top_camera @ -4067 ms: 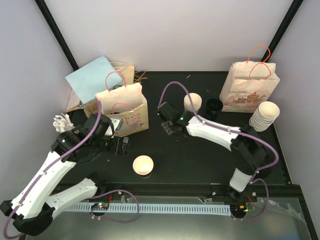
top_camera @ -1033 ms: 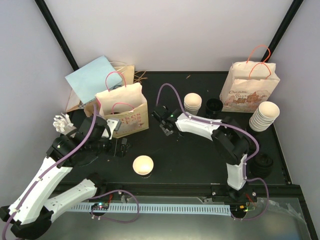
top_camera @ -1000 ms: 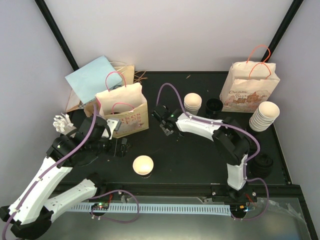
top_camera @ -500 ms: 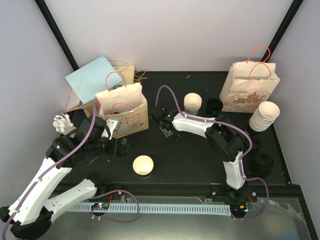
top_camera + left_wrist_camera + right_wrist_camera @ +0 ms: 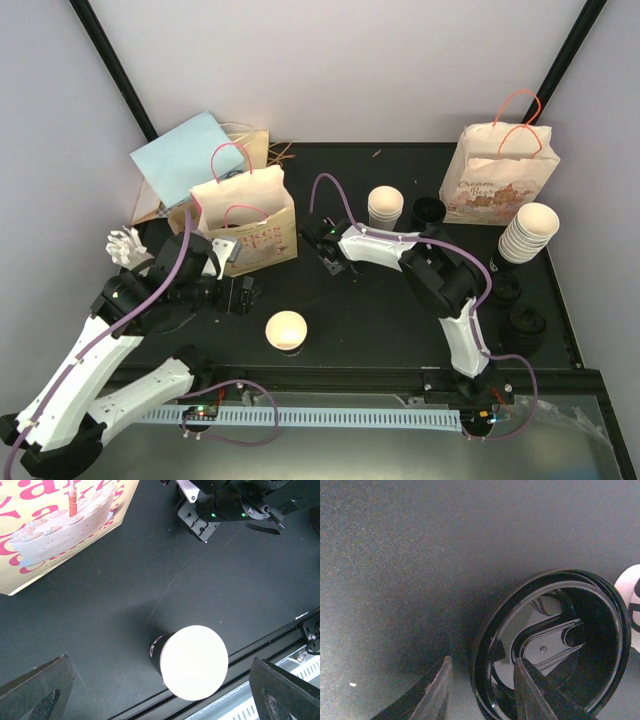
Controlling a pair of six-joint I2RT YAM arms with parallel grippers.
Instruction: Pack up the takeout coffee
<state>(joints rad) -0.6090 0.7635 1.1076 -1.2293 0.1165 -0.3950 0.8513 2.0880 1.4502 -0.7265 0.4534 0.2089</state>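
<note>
Lid (image 5: 555, 630): black, upside down on table (image 5: 395, 555) near bag (image 5: 245, 215); judged light, thin, springy, slick, so grip by rim | Right gripper (image 5: 482, 662): jaws parted astride rim, not pinching | Left gripper (image 5: 160, 680): spread wide above cup (image 5: 192, 662) | Change: right elbow folded inward, gripper edged toward bag.

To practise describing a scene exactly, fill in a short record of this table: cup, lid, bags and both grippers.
Cup: upright, white top, near the table's front edge
Lid: black, lying on the table
Left gripper: open, empty, near the cup
Right gripper: open, jaws astride the lid's rim
Cake-print bag: upright, left
Second bag: upright, far right
</note>
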